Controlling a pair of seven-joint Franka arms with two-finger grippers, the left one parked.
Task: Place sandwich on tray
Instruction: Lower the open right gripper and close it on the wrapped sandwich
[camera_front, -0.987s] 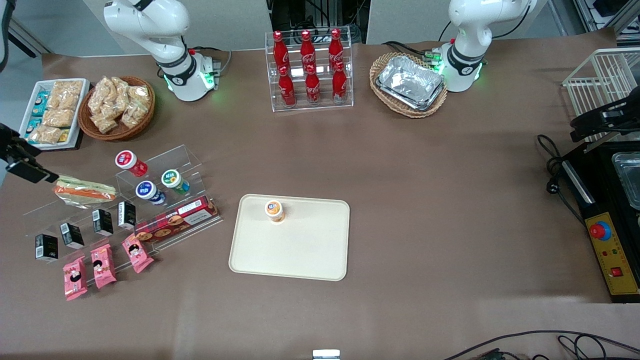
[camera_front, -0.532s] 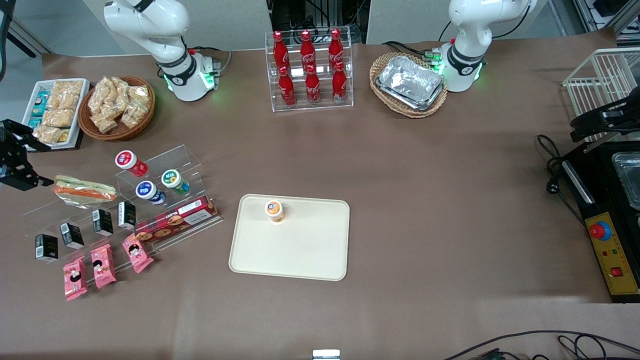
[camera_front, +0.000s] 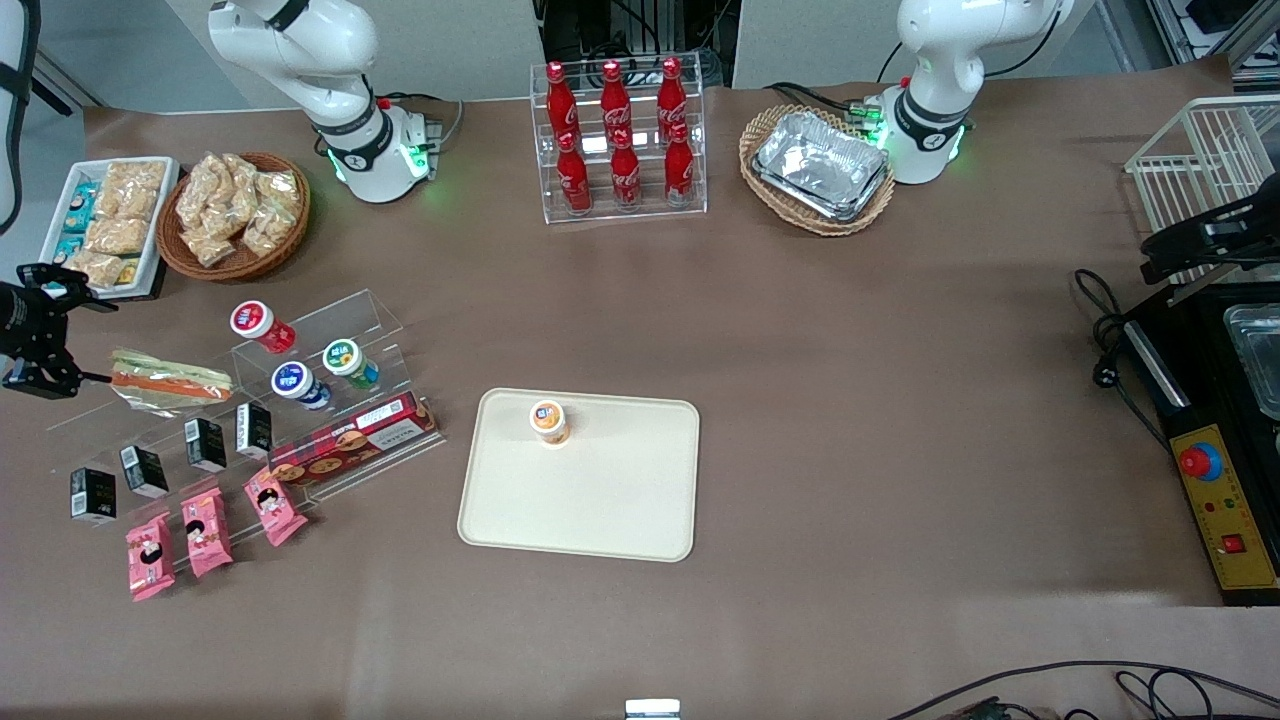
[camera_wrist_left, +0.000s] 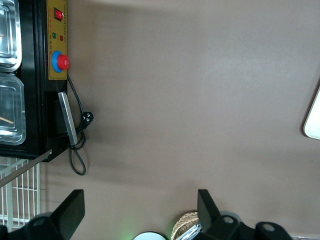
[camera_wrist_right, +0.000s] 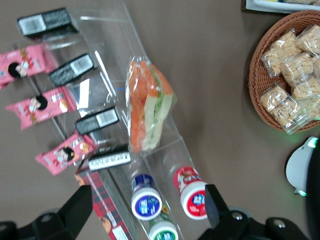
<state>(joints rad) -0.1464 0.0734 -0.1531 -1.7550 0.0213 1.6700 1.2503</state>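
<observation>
the tray (camera_front: 620, 520) holds one orange-lidded cup (camera_front: 548, 421). the sandwich (camera_front: 168, 381) lies on the clear rack (camera_front: 330, 330), toward the working arm's end. the gripper (camera_front: 55, 335), fingers spread, hangs well above it. the wrist view shows green filling.

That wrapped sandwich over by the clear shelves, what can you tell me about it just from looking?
The sandwich is a small flat one sealed in clear, crinkly plastic: pale bread, an orange-red stripe and a green layer of filling. It lies on its side on the top step of a clear plastic display stand, not yet on the cream tray. Black cartons sit on the step below it and round-capped cups on the stand beside it. The robot's hand hovers open high above it, at the working arm's end of the table, not touching it.
</observation>
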